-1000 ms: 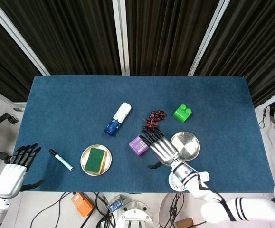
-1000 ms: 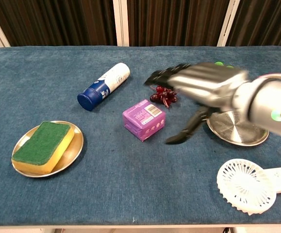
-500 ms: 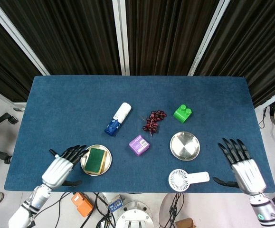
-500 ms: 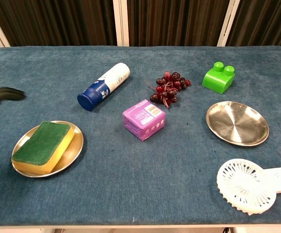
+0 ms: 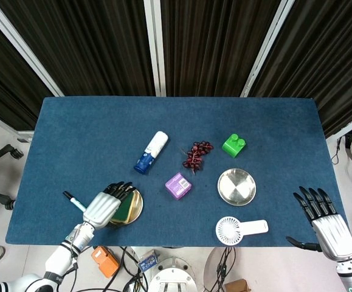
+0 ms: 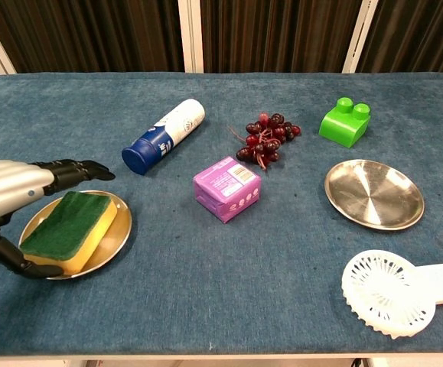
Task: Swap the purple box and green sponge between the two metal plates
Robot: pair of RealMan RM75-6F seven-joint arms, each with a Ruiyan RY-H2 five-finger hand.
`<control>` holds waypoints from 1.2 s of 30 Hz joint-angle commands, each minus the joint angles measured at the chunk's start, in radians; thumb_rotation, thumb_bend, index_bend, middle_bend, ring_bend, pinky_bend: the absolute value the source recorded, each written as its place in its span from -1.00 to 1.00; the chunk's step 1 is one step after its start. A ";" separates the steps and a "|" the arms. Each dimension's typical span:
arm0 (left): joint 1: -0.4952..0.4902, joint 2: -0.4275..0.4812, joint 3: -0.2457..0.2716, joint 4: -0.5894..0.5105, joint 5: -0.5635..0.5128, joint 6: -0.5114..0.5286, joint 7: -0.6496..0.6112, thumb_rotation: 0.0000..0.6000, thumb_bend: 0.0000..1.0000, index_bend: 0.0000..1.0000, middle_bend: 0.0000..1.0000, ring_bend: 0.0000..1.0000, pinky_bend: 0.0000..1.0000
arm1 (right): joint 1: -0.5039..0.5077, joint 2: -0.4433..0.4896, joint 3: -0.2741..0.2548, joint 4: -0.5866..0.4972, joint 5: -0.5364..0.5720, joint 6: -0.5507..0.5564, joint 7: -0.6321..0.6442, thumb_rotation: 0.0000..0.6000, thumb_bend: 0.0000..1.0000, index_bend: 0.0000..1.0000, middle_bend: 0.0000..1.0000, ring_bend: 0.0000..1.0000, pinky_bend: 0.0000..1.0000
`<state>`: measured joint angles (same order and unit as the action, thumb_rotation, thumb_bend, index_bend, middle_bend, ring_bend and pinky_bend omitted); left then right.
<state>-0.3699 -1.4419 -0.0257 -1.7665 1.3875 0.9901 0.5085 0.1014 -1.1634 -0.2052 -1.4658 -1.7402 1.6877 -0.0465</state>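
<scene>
The green sponge (image 6: 70, 226) lies on the left metal plate (image 6: 117, 236); in the head view the sponge (image 5: 126, 208) is mostly under my hand. My left hand (image 6: 11, 193) hovers over its left side with fingers spread and thumb low by the plate's front; it holds nothing. The same left hand (image 5: 106, 205) covers the plate (image 5: 137, 205) from above. The purple box (image 6: 226, 187) sits on the cloth mid-table, also seen as the purple box (image 5: 178, 185). The right plate (image 6: 373, 193) is bare. My right hand (image 5: 326, 224) is spread off the table's right edge.
A blue-capped white bottle (image 6: 164, 135) lies behind the sponge plate. Dark grapes (image 6: 265, 139) and a green toy brick (image 6: 345, 121) sit behind the box and right plate. A white handheld fan (image 6: 395, 291) lies at the front right. A marker (image 5: 75, 202) lies left of my left hand.
My left hand has moved right from beside the plate to over the sponge. My right hand has drawn back from mid-table to off the table's right edge.
</scene>
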 commanded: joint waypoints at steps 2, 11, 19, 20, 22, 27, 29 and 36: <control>-0.022 -0.017 -0.001 -0.022 -0.087 -0.008 0.084 1.00 -0.78 -0.94 -1.00 -1.00 -0.74 | -0.007 0.005 0.010 -0.006 0.000 -0.013 0.000 0.21 -0.59 -1.00 -1.00 -1.00 -1.00; -0.047 -0.041 0.000 -0.024 -0.164 0.020 0.156 1.00 -0.73 -0.62 -0.60 -0.62 -0.41 | -0.018 0.014 0.032 -0.015 -0.006 -0.036 0.006 0.21 -0.59 -1.00 -1.00 -1.00 -1.00; -0.054 -0.056 -0.001 -0.029 -0.182 0.061 0.141 1.00 -0.64 -0.31 -0.21 -0.18 -0.04 | -0.025 0.021 0.050 -0.019 -0.008 -0.058 0.015 0.21 -0.59 -1.00 -1.00 -1.00 -1.00; -0.055 -0.053 0.000 -0.033 -0.177 0.065 0.136 1.00 -0.62 -0.30 -0.19 -0.16 -0.03 | -0.026 0.021 0.052 -0.019 -0.009 -0.059 0.015 0.21 -0.59 -1.00 -1.00 -1.00 -1.00; -0.054 -0.045 0.003 -0.051 -0.154 0.085 0.131 1.00 -0.61 -0.30 -0.19 -0.15 -0.02 | -0.029 0.022 0.055 -0.020 -0.011 -0.061 0.015 0.21 -0.59 -1.00 -1.00 -1.00 -1.00; -0.057 -0.026 0.006 -0.134 -0.069 0.139 0.134 1.00 -0.62 -0.30 -0.18 -0.14 -0.02 | -0.036 0.024 0.065 -0.022 -0.016 -0.060 0.019 0.21 -0.59 -1.00 -1.00 -1.00 -1.00; -0.069 -0.036 -0.001 -0.163 -0.053 0.140 0.141 1.00 -0.62 -0.30 -0.18 -0.14 -0.02 | -0.037 0.025 0.068 -0.023 -0.017 -0.062 0.021 0.21 -0.59 -1.00 -1.00 -1.00 -1.00; -0.165 -0.209 -0.052 -0.144 -0.107 0.059 0.200 1.00 -0.67 -0.30 -0.18 -0.14 -0.02 | -0.029 0.032 0.081 -0.032 -0.011 -0.095 0.030 0.21 -0.59 -1.00 -1.00 -1.00 -1.00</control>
<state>-0.4921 -1.5745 -0.0520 -1.9373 1.3110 1.0840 0.6816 0.0699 -1.1340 -0.1273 -1.4960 -1.7537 1.5966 -0.0199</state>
